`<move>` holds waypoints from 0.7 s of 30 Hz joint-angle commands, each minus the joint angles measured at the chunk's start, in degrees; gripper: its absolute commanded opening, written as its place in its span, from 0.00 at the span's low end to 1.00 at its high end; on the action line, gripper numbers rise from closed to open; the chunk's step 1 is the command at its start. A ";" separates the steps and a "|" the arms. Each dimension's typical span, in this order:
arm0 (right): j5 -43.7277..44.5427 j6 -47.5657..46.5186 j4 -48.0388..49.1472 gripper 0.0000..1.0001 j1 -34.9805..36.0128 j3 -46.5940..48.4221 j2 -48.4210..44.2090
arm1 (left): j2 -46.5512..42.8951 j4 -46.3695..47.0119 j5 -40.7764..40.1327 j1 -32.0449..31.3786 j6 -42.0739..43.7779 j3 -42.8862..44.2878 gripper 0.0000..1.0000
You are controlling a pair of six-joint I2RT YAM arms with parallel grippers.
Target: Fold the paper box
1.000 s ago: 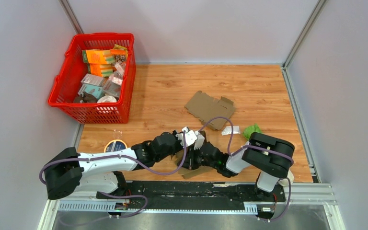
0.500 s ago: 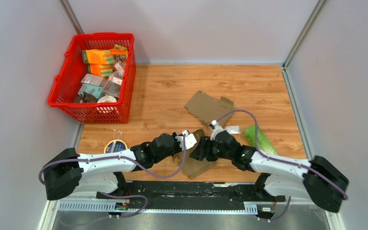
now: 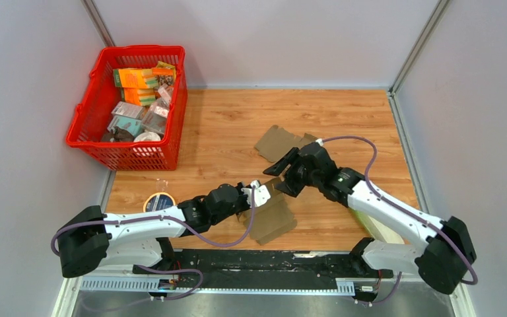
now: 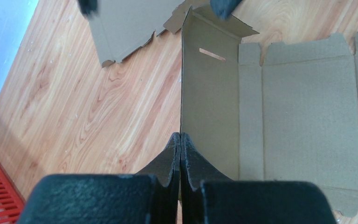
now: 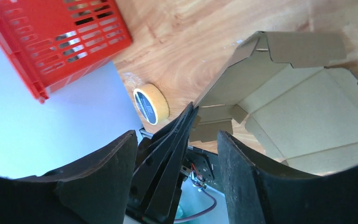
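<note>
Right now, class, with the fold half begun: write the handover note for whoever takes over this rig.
Left gripper: jaws shut on the raised side panel of the near box blank.
Right gripper: jaws open, empty, held over the blank's far end.
Done: one side panel stands upright; the rest of the blank lies flat on the table.
Left: raise the other walls and tuck the flaps.
A second flat blank lies farther back.

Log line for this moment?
left gripper: shut on flap | right gripper: open, near flap | paper box: flap upright, not closed
</note>
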 commanded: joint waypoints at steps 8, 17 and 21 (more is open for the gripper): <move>-1.92 10.07 -2.57 0.54 -0.29 3.58 11.61 | 0.42 0.11 0.83 0.01 1.96 1.06 0.00; -1.66 11.39 0.33 0.47 -0.29 4.54 15.40 | 0.51 0.11 1.27 0.01 2.04 1.23 0.00; -2.36 11.83 1.39 0.45 -0.38 5.24 16.81 | 0.77 -0.06 1.62 0.01 2.13 1.32 0.00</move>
